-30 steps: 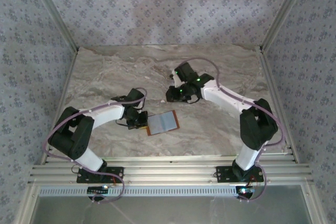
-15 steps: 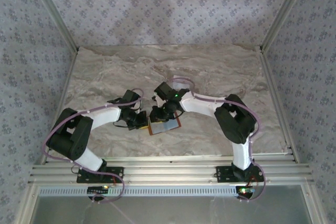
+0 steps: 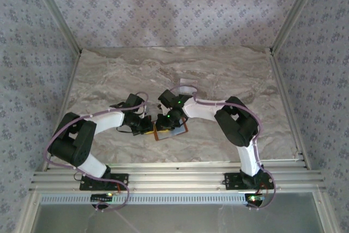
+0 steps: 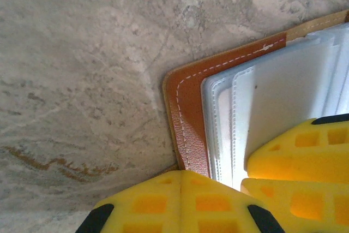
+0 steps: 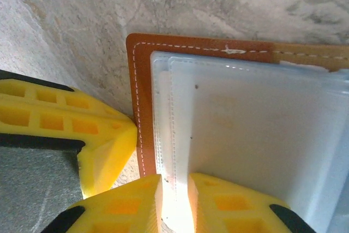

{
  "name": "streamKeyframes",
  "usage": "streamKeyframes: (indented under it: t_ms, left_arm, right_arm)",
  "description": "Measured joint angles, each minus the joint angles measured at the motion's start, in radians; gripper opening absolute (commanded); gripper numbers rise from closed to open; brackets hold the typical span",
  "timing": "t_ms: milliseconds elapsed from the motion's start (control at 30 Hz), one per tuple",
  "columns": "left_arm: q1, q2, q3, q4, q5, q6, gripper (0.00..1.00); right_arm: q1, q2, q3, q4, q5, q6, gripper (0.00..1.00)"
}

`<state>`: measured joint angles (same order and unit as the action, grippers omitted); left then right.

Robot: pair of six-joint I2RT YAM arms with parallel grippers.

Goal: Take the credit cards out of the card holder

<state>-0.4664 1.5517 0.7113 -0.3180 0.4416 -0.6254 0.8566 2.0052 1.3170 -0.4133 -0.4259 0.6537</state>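
- The card holder (image 3: 175, 133) lies open on the marbled desk (image 3: 109, 75), near its front edge and between the two arms. Both grippers meet over it.
- In the wrist views its orange-brown stitched rim (image 4: 188, 113) frames stacked pale grey-blue inner leaves (image 5: 245, 118).
- The left gripper (image 3: 148, 126) reaches in from the left. Its jaws are almost together (image 4: 180, 189), and their yellow tip rests against the rim close to a corner of the holder. The holder's edge seems to be pinched between them.
- The right gripper (image 3: 165, 125) comes in from the far right. Its jaws are partly open at the edge of the pale leaves just inside the rim, one finger on either side of the stack.
- The two grippers sit just beside each other, the right one's fingers (image 4: 300, 145) lying over the pale leaves.
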Motion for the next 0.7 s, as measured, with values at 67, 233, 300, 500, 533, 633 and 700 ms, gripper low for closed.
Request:
streamKeyframes:
  t_ms: [67,233,300,500,533,633,700]
  left_arm:
    - [0.000,0.000,0.000,0.000,0.000,0.003,0.01]
    - [0.000,0.000,0.000,-0.001,0.000,0.008,0.01]
    - [0.000,0.000,0.000,-0.002,0.000,0.008,0.01]
    - [0.000,0.000,0.000,-0.003,0.000,0.009,0.01]
    - [0.000,0.000,0.000,-0.003,0.000,0.012,0.01]
    - [0.000,0.000,0.000,-0.003,0.000,0.015,0.01]
    - [0.000,0.000,0.000,-0.004,0.000,0.015,0.01]
  right_arm:
    - [0.002,-0.002,0.010,-0.023,0.024,-0.006,0.27]
    - [0.006,-0.008,0.031,-0.071,0.079,-0.034,0.37]
    - [0.011,-0.014,0.035,-0.087,0.103,-0.043,0.40]
    - [0.023,-0.019,0.065,-0.155,0.179,-0.066,0.47]
    - [0.025,-0.019,0.069,-0.167,0.192,-0.069,0.48]
    - [0.030,-0.020,0.081,-0.206,0.230,-0.075,0.51]
    - [0.030,-0.020,0.084,-0.233,0.261,-0.079,0.52]
